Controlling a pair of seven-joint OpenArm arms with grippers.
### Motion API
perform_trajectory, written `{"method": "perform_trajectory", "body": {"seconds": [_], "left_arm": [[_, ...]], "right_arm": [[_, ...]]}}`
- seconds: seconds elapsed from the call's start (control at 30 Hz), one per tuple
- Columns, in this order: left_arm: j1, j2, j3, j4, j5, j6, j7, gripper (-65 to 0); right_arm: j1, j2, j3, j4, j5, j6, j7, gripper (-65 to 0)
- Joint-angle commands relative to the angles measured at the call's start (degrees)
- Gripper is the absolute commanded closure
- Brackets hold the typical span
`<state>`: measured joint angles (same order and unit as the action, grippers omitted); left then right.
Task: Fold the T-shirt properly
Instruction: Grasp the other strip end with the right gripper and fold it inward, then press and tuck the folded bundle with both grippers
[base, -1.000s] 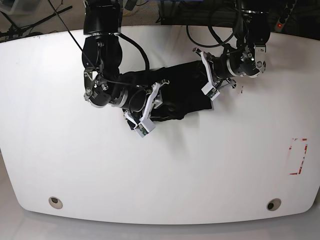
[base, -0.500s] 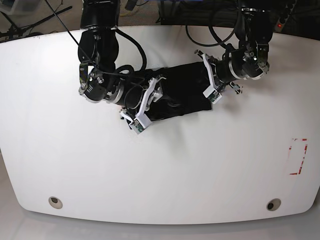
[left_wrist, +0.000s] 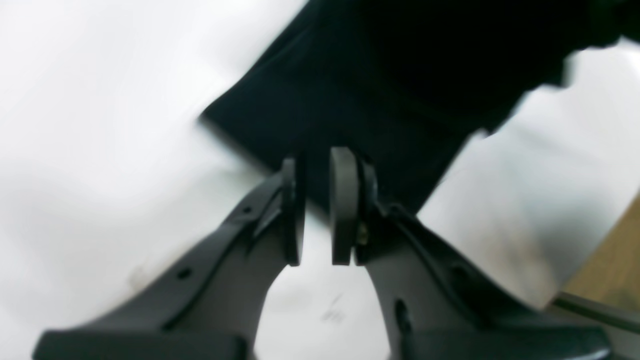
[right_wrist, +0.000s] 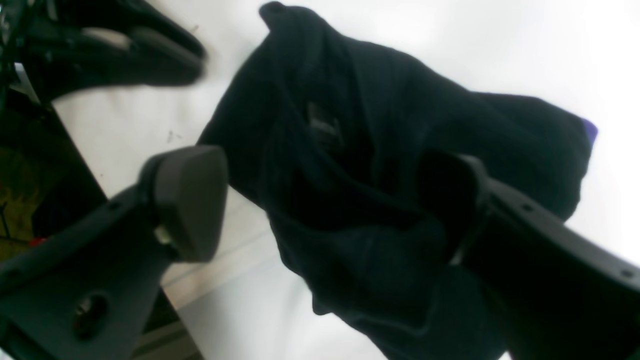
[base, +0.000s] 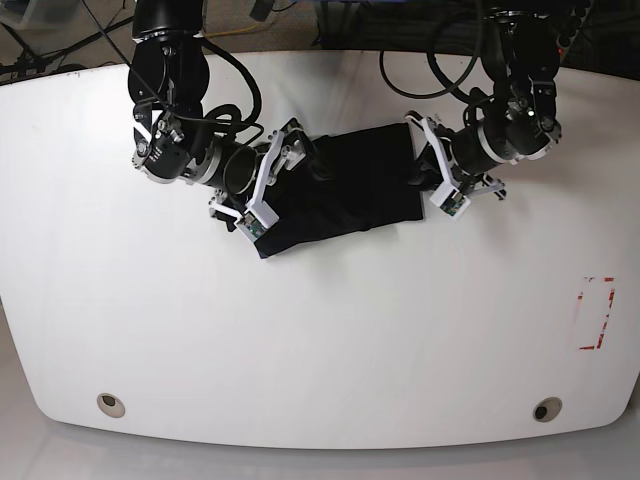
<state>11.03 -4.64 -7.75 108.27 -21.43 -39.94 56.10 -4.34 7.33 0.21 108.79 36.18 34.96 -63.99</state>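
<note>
On the white surface (base: 320, 330), the T-shirt (base: 340, 195) lies folded into a band. Left claw (left_wrist: 318, 200) is narrow, empty, at its edge. Right claw (right_wrist: 320, 200) is wide, straddling bunched cloth.

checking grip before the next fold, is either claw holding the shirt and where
Neither holds it. The left claw, nearly closed, has nothing between its pads, just off the T-shirt's edge. The right claw is wide open around bunched cloth.
</note>
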Motion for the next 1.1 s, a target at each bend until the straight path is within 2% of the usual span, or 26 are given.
{"method": "perform_trajectory", "body": {"seconds": [0.0, 0.13, 0.23, 0.33, 0.43, 0.53, 0.6, 0.77, 0.97, 1.07], "left_arm": [[-0.43, -0.5, -1.53, 1.14, -0.77, -0.06, -0.84, -6.9], [0.97, -3.84, -2.58, 1.14, -0.77, -0.06, -0.84, -6.8], [1.32, -5.6, -2.93, 0.96, -0.77, -0.06, -0.93, -6.5], [1.68, -6.83, -3.72, 0.7, -0.77, -0.06, -1.02, -6.5], [2.47, -7.09, -5.57, 0.52, -0.59, -0.06, -1.11, -6.7], [2.47, -7.18, -6.63, -1.94, -0.59, -0.06, -1.11, -6.7], [2.29, -7.18, -6.71, -5.02, -0.59, -0.06, -1.28, -6.8], [2.2, -6.12, -4.08, -8.88, -0.68, -0.06, -4.1, -6.8], [2.2, -2.52, -2.49, -9.24, -0.59, -0.06, -8.05, -6.5], [1.76, -1.03, -2.41, -11.26, -0.5, -0.06, -9.28, -6.7]], "right_arm": [[0.69, 0.45, 0.01, 1.05, -0.71, 0.34, 1.79, -52.0], [0.69, -0.17, -0.78, 0.97, -8.18, 0.69, 4.34, -47.4], [0.78, -0.96, -5.53, 0.97, -15.04, 0.6, 4.87, -45.8], [0.78, -1.31, -8.08, 0.97, -19.96, 0.51, 6.36, -40.6], [0.51, -2.28, -10.36, 0.7, -23.57, 0.42, 8.21, -27.0], [0.43, -3.07, -10.89, 0.35, -25.59, 0.42, 8.73, -10.3], [0.43, -4.04, -10.89, 0.61, -25.24, 0.42, 8.65, -4.1], [0.43, -4.65, -10.89, 2.46, -25.15, 0.6, 8.65, -4.4], [0.43, -5.0, -10.89, 5.8, -24.71, 0.86, 8.65, -4.4], [0.69, -4.92, -10.8, 6.33, -20.58, 0.86, 8.65, -4.4]]}}
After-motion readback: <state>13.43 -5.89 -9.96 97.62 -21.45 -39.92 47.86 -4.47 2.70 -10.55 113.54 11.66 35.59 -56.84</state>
